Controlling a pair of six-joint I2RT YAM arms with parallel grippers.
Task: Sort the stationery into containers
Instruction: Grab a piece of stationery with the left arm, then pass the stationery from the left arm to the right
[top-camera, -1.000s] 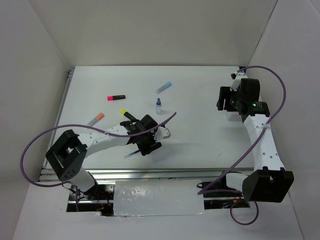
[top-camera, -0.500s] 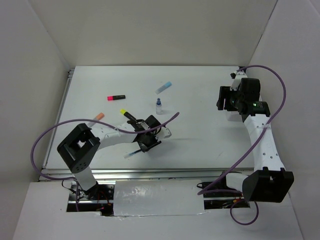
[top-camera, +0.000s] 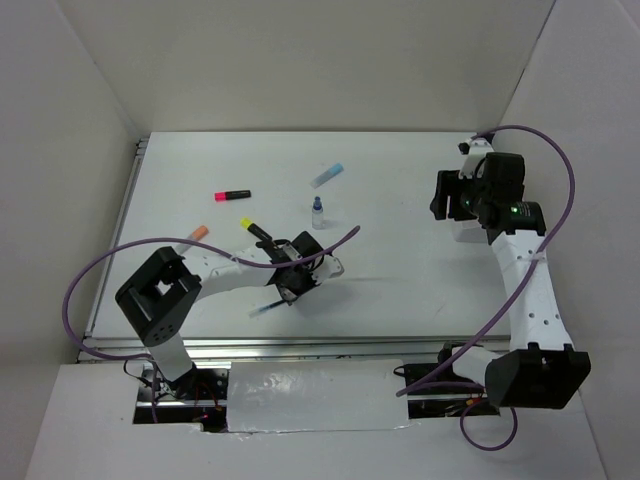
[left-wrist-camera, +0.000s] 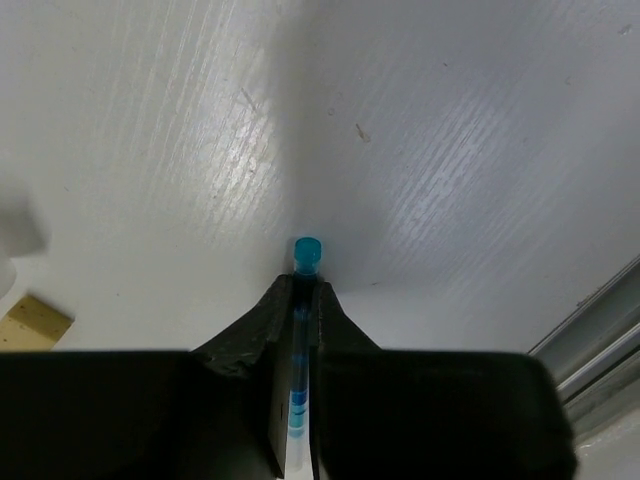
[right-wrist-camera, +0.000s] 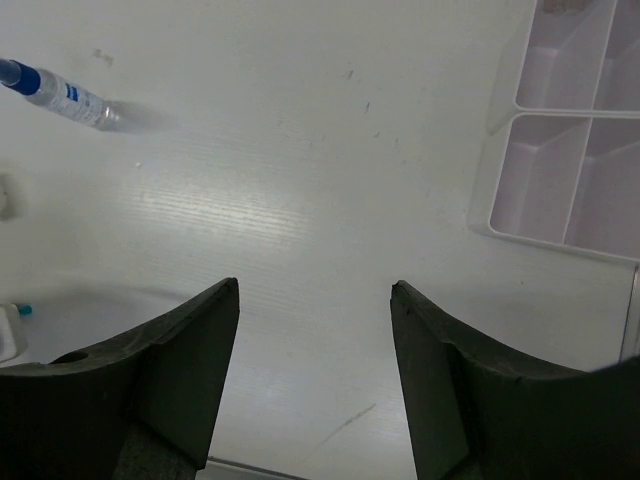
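While we are sorting the stationery, we are pinching one thin blue pen (left-wrist-camera: 307, 253) between the pressed-together fingers of the left gripper (left-wrist-camera: 303, 292), low in the centre of the left wrist view. The pen is still lying on the white table (left-wrist-camera: 450, 120), with only its blue cap poking out past the fingertips. We are probably taking it along the barrel so that it comes up level. A tan eraser block (left-wrist-camera: 35, 322) is sitting at the lower left edge of that view, apart from the grip. We are keeping the right gripper (right-wrist-camera: 313, 287) spread wide and holding nothing, hovering beside the organiser tray (right-wrist-camera: 560, 150) in the upper right of its own view, seemingly waiting clear of the compartments. In the top view, the pink highlighter (top-camera: 232, 194), the yellow highlighter (top-camera: 255, 229), the light-blue-capped tube (top-camera: 327, 175) and the tiny bottle (top-camera: 317, 212) are all resting loose left of centre, none in the tray. Compared with a second ago, the left jaws, which were standing apart over the pen, are now closed on it, and the left arm's elbow is sitting further right and higher. The right arm is barely differing.
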